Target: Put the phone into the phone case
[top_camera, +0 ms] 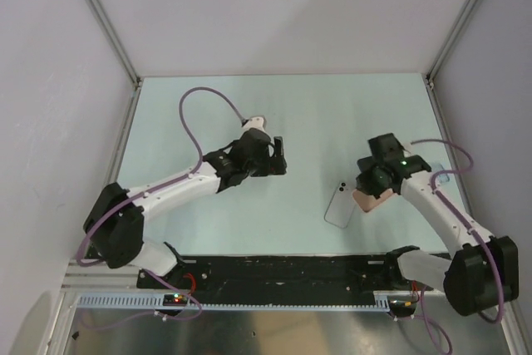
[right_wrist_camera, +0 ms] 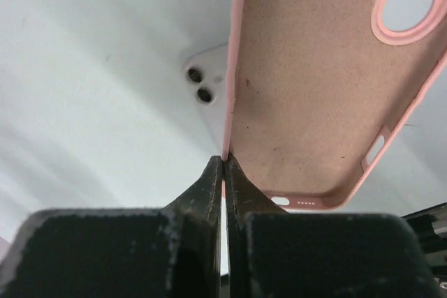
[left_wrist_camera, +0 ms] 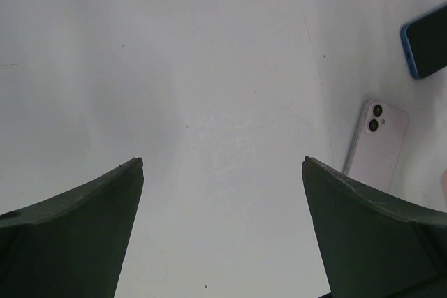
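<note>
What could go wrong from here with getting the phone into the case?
The right gripper pinches only the thin side wall of the pink case, so the case could twist or slip out. The phone lies loose, camera side up, and the open left gripper hovers apart from it, so pressing the case on may just push it along the table.

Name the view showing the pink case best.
Right wrist: pink case fills the frame, side wall pinched in the right gripper. Top view shows only a pink sliver under that gripper; left wrist, practically nothing.
</note>
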### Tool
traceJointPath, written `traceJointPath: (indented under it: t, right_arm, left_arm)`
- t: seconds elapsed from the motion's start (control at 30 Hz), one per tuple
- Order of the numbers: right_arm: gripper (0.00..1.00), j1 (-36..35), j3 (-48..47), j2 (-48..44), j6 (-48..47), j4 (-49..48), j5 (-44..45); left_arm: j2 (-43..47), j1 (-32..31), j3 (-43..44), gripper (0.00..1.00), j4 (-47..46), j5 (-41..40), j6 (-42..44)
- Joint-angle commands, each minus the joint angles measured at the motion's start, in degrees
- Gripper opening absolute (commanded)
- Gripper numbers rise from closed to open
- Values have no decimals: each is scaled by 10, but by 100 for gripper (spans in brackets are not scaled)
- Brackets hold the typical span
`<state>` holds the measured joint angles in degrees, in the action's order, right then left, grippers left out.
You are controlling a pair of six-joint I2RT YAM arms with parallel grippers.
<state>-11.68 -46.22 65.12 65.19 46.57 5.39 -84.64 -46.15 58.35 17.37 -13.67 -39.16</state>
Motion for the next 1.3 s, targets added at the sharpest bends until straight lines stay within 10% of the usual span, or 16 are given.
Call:
traceJointPath:
  t: [0.0,0.27,0.67,0.93,1.27]
  right_arm:
    - [0,-124,-93,47,-39,-19,100]
    - [0,-333,-322,301,-122,-42,157]
    - [2,-432,-460,529,-148,-53,93]
    - [70,-452,-384,453,-139,-62,156]
    - [94,-377,-214,225,-37,68,314]
  left_arm:
    - [73,30,-23,98,11,-22,-27]
    - [226,107,-117,98,83,-93,-73]
    - [360,159,-170,98,169,-147,-101]
    - [353,159,-159,98,167,-139,-104]
    - [341,157,-156,98,125,-84,-79]
